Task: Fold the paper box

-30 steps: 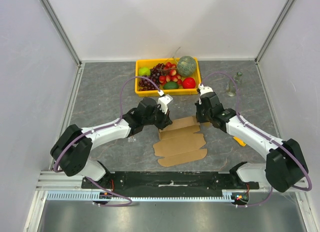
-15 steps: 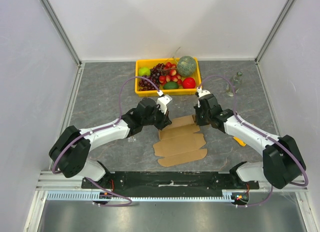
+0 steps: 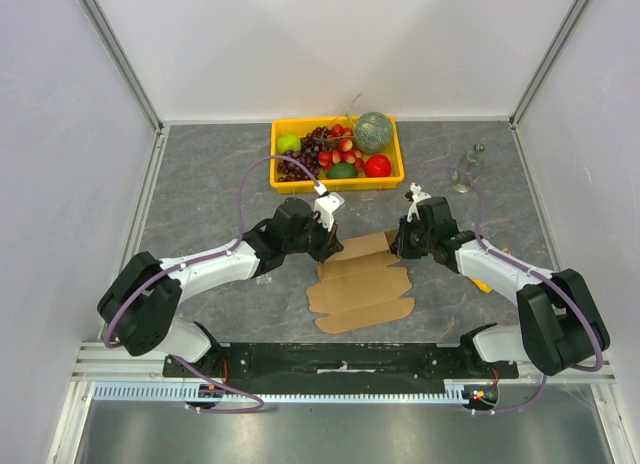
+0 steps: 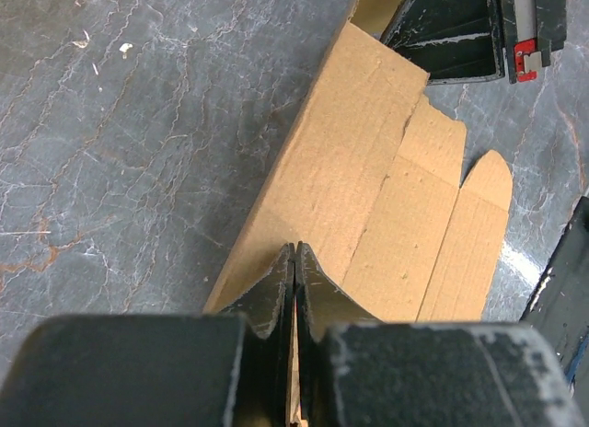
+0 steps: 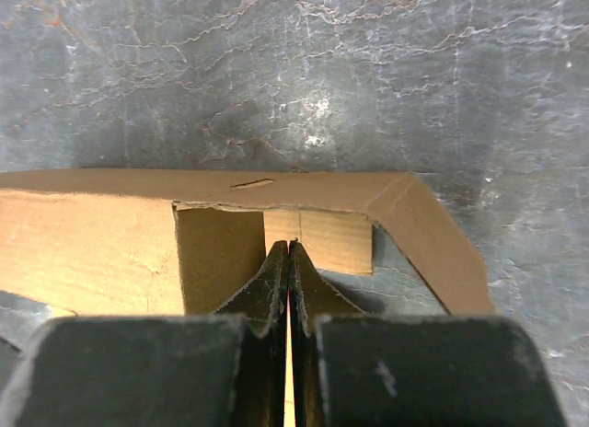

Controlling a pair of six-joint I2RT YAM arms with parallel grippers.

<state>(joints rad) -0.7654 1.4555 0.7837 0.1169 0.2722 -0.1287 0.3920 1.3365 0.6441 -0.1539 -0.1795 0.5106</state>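
We find the paper box (image 3: 362, 286) on the grey bench (image 3: 200, 204), a little to the arms' side of the yellow crate (image 3: 300, 185) of fruit. Panels nearest the crate stand raised; flaps farther from it lie flat. The left fingers (image 4: 294, 259) are pressed together on a raised cardboard edge, below the crate's middle. The right fingers (image 5: 288, 254) are shut with nothing between them, inside the folded corner we see below the crate's right end.
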